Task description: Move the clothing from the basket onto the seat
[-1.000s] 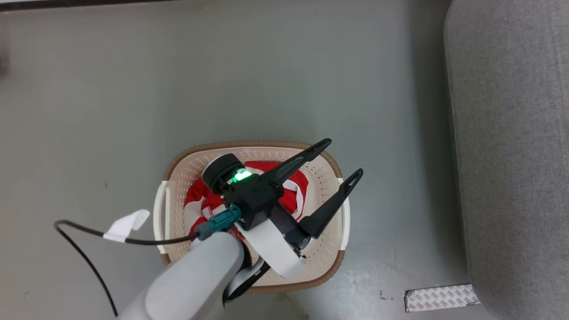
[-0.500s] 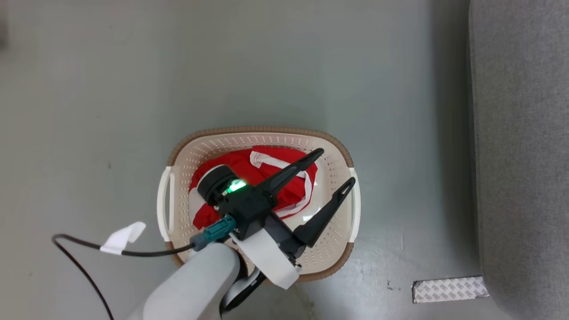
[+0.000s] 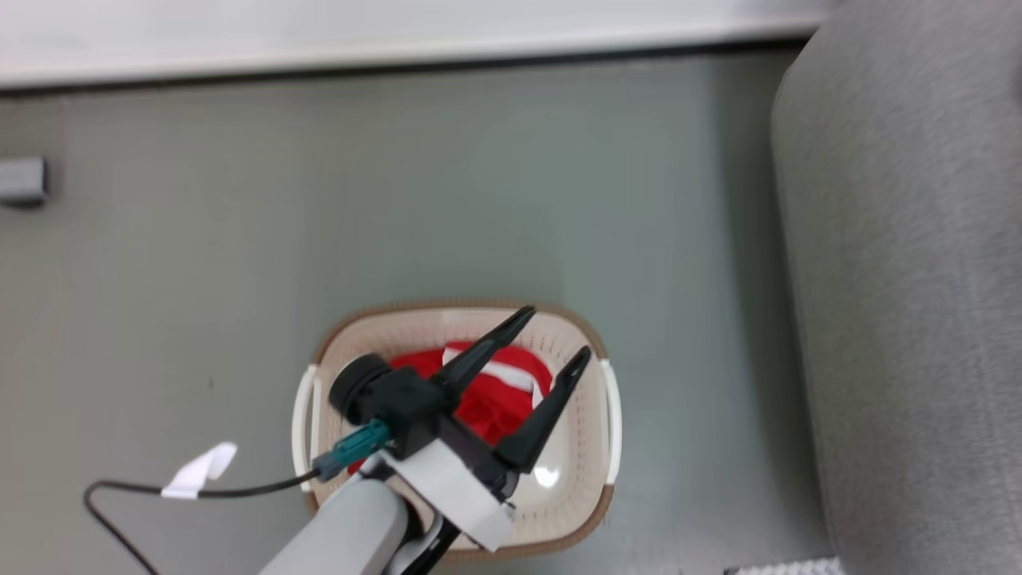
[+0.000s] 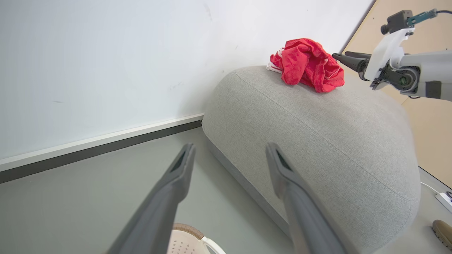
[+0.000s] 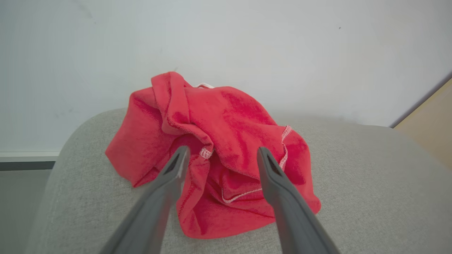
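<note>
A red garment (image 3: 489, 409) with white trim lies in the cream basket (image 3: 592, 447) on the floor. My left gripper (image 3: 552, 335) hangs open above it, fingers pointing toward the basket's far right rim. In the left wrist view the left gripper (image 4: 229, 148) is open with nothing in it, facing the grey seat (image 4: 317, 141). A second crumpled red garment (image 4: 305, 65) rests on the seat's top, with my right gripper (image 4: 340, 55) just beside it. Through the right wrist camera that garment (image 5: 226, 116) lies on the seat (image 5: 353, 183), and the right gripper (image 5: 222, 151) stands open over it.
The seat (image 3: 902, 279) runs along the right of the grey floor. A white wall with a dark baseboard (image 3: 399, 68) is at the back. A black cable with a white tag (image 3: 196, 471) trails left of the basket. A shoe (image 4: 443, 229) and a power strip (image 4: 444, 201) lie beyond the seat.
The head camera has shifted, bringing the wall into view and the basket lower in the picture. My left gripper stays open over the basket, its fingers now inside the rim's outline.
</note>
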